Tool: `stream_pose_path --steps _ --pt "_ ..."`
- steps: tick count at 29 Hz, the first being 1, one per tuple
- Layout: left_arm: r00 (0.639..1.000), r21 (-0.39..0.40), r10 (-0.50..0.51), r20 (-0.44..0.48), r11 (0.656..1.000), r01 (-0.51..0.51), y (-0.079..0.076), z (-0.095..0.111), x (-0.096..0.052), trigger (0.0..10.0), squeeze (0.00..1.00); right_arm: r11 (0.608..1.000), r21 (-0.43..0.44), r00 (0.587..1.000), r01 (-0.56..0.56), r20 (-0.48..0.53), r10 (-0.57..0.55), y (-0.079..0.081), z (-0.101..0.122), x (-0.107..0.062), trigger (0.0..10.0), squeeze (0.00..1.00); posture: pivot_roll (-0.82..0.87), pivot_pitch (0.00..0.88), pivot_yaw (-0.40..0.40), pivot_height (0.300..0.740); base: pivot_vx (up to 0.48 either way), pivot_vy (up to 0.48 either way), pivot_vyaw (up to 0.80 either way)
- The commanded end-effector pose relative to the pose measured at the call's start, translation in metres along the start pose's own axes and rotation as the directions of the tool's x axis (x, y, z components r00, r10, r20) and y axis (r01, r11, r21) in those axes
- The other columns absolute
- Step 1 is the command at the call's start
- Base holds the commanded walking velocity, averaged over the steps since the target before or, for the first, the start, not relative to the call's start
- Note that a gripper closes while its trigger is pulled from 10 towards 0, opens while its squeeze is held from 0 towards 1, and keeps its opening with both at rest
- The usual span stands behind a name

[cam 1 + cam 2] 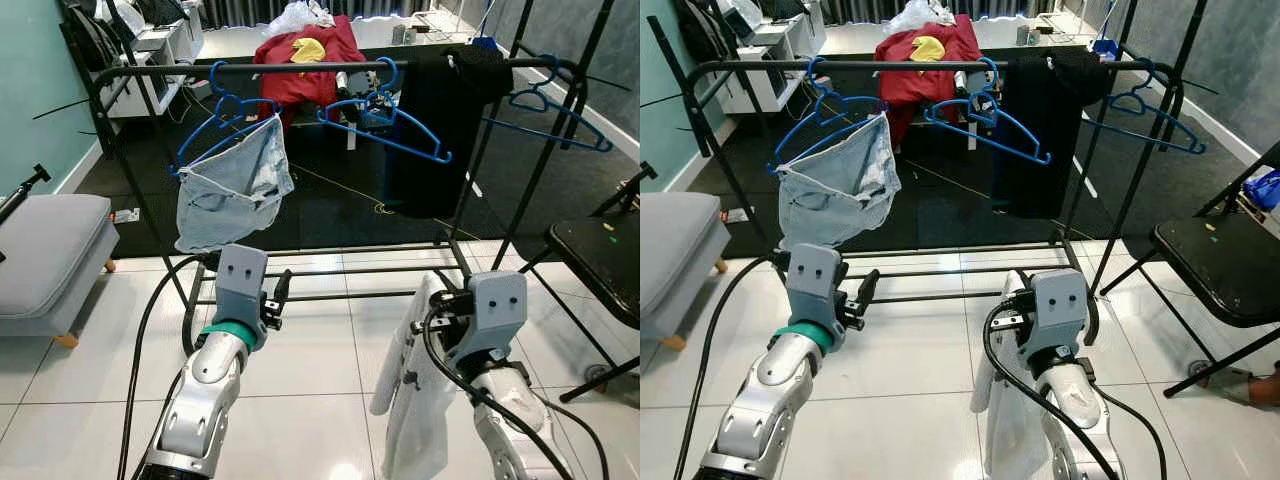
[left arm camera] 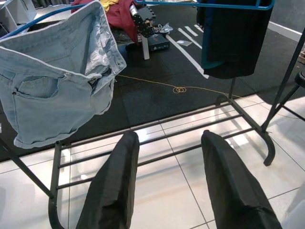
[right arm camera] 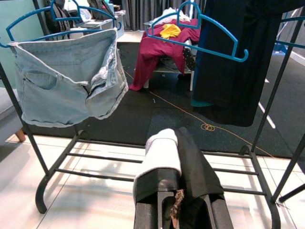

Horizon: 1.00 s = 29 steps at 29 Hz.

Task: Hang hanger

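Silver arms, grey wrist boxes, black cables, black fingers [image 2: 112, 191]

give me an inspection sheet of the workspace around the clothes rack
surface: white tiled floor, black mat behind the rack
job's things: black clothes rack; denim shorts hang from a blue hanger; an empty blue hanger beside them; black garment on the rail; white garment in the right hand
clutter: red clothes pile behind the rack
hands: left hand open, holding nothing, pointing at the rack's lower bars; right hand shut on the white garment
cables: black cables run along both arms; yellow cord on the mat
surroundings: grey seat to the left, black chair to the right
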<state>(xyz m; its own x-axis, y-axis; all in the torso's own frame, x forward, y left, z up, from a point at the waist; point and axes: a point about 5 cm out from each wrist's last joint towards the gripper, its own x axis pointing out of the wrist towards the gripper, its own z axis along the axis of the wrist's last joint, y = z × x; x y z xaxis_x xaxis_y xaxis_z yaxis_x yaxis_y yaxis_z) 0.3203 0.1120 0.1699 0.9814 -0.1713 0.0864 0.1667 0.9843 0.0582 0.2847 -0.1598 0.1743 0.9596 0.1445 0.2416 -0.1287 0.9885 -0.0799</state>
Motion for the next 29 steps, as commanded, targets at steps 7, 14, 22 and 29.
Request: stream_pose_path --steps 7,14,22,29 --pt "1.000 -0.026 0.010 -0.010 1.000 -0.010 0.0034 -0.0013 -0.0009 10.0 0.00 1.000 0.020 1.000 -0.003 0.018 0.003 0.0013 0.0013 0.0008 10.0 0.00 -0.23 0.092 0.091 0.740 0.000 0.274 0.00" --pt "1.000 -0.020 0.016 -0.004 1.000 -0.016 0.0045 -0.0006 -0.0009 10.0 0.00 1.000 0.023 1.000 -0.005 0.017 0.004 0.0016 0.0010 0.0008 10.0 0.00 -0.23 0.092 0.091 0.740 0.000 0.358 0.00" --pt "1.000 -0.001 0.023 -0.004 1.000 -0.023 0.0058 -0.0006 -0.0003 10.0 0.00 1.000 0.025 1.000 -0.002 0.017 0.002 0.0016 0.0009 0.0002 10.0 0.00 -0.23 0.093 0.093 0.740 0.000 0.000 0.00" --pt "1.000 0.012 0.022 -0.002 1.000 -0.022 0.0056 -0.0003 0.0000 10.0 0.00 1.000 0.026 1.000 -0.001 0.017 0.000 0.0014 0.0007 0.0001 10.0 0.00 -0.23 0.092 0.095 0.740 0.000 0.000 0.00"
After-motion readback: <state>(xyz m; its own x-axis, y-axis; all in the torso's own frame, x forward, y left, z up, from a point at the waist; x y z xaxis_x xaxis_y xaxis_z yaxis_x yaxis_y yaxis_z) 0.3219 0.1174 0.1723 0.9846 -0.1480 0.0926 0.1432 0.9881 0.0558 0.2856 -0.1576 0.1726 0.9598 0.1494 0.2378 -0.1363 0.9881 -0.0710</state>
